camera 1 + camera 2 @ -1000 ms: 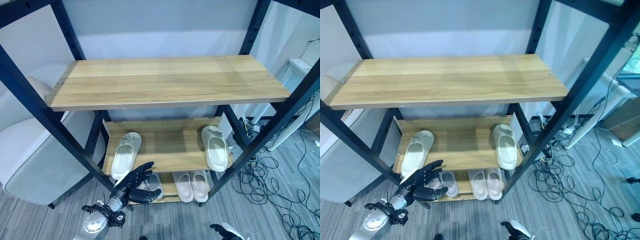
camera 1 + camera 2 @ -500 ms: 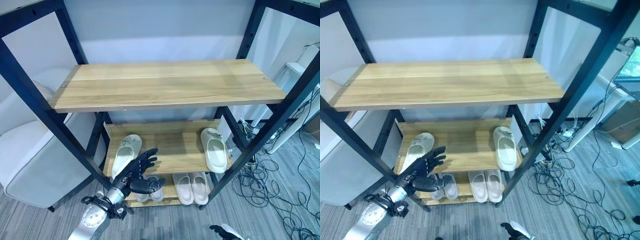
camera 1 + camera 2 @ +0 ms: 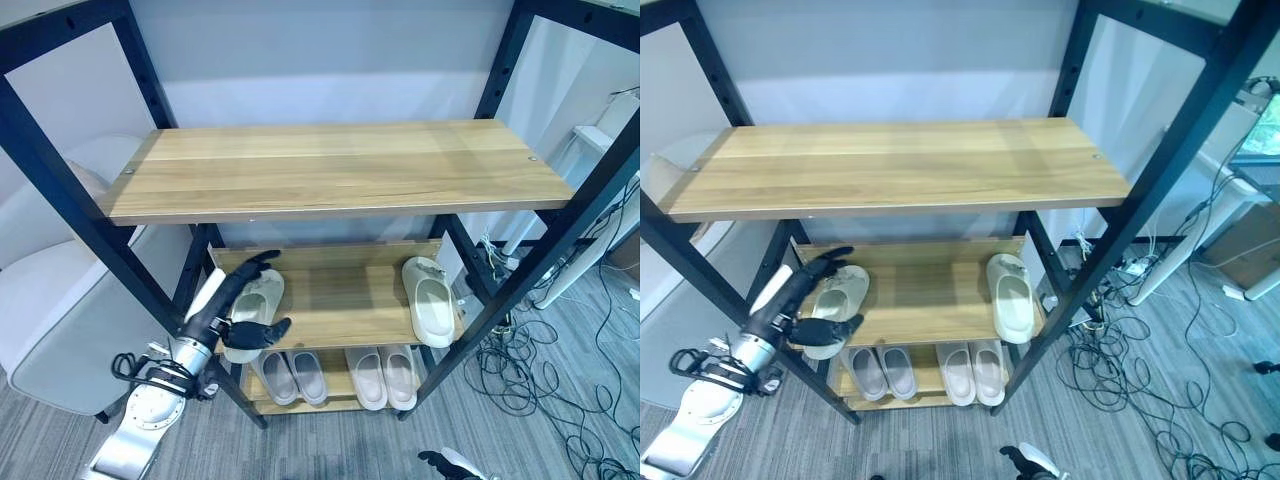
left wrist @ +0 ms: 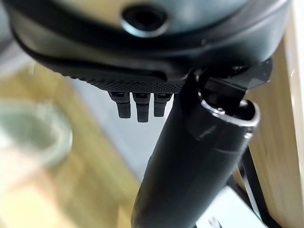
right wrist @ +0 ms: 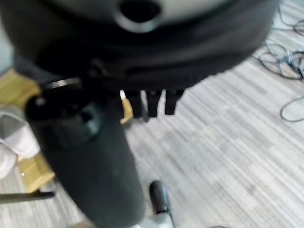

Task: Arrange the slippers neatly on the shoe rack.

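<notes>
No writing was readable. The left hand (image 3: pixel 232 305), fingers spread wide, had risen from the bottom shelf to the slipper (image 3: pixel 252 310) at 8 o'clock on the shoe rack (image 3: pixel 340 170); the right hand's (image 3: pixel 440 462) state was unclear.

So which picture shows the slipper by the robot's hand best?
The right eye view: the left slipper lies whole on the middle shelf, with the open left hand reaching at it. The left eye view shows it too, more covered by the hand. The left wrist view gives a pale blur.
</notes>
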### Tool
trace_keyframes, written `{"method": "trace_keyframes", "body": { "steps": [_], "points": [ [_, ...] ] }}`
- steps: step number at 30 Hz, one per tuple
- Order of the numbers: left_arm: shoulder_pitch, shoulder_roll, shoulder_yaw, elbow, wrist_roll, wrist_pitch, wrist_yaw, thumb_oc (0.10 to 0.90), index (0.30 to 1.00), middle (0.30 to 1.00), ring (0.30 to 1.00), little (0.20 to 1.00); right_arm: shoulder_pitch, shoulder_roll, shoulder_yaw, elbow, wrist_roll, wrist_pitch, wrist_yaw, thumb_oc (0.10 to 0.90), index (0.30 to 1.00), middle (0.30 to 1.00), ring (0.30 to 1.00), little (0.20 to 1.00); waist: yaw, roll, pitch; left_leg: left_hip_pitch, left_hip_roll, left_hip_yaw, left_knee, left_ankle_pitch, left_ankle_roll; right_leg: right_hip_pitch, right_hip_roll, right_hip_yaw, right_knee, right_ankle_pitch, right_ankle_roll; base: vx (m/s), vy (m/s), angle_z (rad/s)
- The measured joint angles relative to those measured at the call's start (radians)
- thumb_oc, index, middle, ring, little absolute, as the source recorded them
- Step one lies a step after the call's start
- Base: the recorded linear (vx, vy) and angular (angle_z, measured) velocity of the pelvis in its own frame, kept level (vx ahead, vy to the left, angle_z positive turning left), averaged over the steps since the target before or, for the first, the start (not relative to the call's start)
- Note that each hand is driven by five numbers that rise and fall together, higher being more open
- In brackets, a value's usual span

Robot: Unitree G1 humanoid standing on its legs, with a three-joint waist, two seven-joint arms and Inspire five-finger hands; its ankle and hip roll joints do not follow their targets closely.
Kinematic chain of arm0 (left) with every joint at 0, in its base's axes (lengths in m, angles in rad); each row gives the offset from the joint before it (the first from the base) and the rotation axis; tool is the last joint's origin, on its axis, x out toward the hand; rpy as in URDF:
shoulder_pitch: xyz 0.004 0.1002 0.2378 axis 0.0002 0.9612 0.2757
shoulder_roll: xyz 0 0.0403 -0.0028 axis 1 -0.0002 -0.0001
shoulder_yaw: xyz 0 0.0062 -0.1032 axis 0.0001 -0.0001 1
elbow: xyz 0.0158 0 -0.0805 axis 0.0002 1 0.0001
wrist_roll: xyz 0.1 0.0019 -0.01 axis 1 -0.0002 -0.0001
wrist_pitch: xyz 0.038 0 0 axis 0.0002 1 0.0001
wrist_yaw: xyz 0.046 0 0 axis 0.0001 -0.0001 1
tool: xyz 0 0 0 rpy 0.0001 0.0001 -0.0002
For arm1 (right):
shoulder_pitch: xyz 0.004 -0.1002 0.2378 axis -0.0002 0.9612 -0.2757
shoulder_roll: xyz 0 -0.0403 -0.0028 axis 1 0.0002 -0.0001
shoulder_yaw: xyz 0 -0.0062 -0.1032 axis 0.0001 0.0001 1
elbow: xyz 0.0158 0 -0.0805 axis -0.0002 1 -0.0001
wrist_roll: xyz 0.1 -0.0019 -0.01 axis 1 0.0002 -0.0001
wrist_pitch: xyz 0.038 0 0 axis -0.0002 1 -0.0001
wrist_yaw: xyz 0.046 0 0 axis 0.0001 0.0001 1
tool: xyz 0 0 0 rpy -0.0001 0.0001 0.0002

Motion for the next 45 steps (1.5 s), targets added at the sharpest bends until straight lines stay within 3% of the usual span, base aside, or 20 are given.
{"method": "trace_keyframes", "body": {
  "steps": [9, 17, 28, 31, 34, 45],
  "points": [
    [0.004, 0.036, 0.031, 0.005, 0.187, -0.007, 0.046, 0.800, 0.900, 0.900, 0.900, 0.900, 0.002, -0.001, -0.001, 0.002, 0.000, 0.000, 0.018, 0.800, 0.900, 0.900, 0.900, 0.900, 0.007, -0.004, -0.003, 0.000, 0.000, 0.000, 0.000, 0.000, 0.000, 0.000, 0.000, 0.000, 0.000, -0.003, 0.004, 0.00, 0.000, 0.00],
    [-0.002, 0.069, 0.020, 0.106, 0.337, -0.007, 0.054, 0.800, 0.900, 0.900, 0.900, 0.900, 0.004, 0.000, -0.028, 0.002, 0.000, -0.002, 0.023, 0.800, 0.900, 0.900, 0.900, 0.900, -0.018, 0.001, -0.016, -0.005, 0.000, 0.007, 0.000, 0.000, 0.000, -0.009, 0.000, 0.008, 0.000, -0.003, 0.004, 0.00, -0.001, -0.02],
    [-0.150, 0.109, -0.052, 0.222, 0.427, -0.001, 0.060, 0.800, 0.900, 0.900, 0.900, 0.900, 0.029, -0.010, -0.049, 0.005, 0.005, 0.000, 0.024, 0.800, 0.900, 0.900, 0.900, 0.900, -0.051, 0.014, -0.022, -0.036, 0.000, 0.032, 0.000, 0.001, 0.000, -0.051, -0.001, 0.028, 0.000, 0.013, 0.000, -0.01, 0.000, -0.06],
    [-0.232, 0.135, -0.084, 0.273, 0.446, 0.000, 0.061, 0.800, 0.900, 0.900, 0.900, 0.900, 0.029, -0.019, -0.053, 0.002, 0.013, -0.001, 0.024, 0.800, 0.900, 0.900, 0.900, 0.900, -0.080, 0.028, -0.014, -0.047, 0.000, 0.041, 0.000, 0.001, 0.000, -0.069, -0.001, 0.038, 0.000, 0.016, 0.001, -0.01, 0.001, -0.11],
    [-0.263, 0.157, -0.103, 0.319, 0.463, 0.004, 0.066, 0.800, 0.900, 0.900, 0.900, 0.900, 0.028, -0.031, -0.070, 0.002, 0.014, 0.000, 0.024, 0.800, 0.900, 0.900, 0.900, 0.900, -0.082, 0.040, -0.008, -0.050, 0.001, 0.049, 0.000, 0.000, 0.000, -0.075, -0.001, 0.044, 0.000, 0.017, 0.002, 0.00, 0.004, -0.08],
    [-0.266, 0.204, -0.151, 0.352, 0.505, 0.005, 0.066, 0.800, 0.900, 0.900, 0.900, 0.900, 0.025, -0.046, -0.079, 0.002, 0.016, -0.002, 0.024, 0.800, 0.900, 0.900, 0.900, 0.900, -0.078, 0.038, -0.007, -0.070, 0.002, 0.059, 0.000, 0.000, 0.000, -0.101, -0.001, 0.055, 0.000, 0.021, 0.001, 0.00, 0.006, -0.02]
  ]
}}
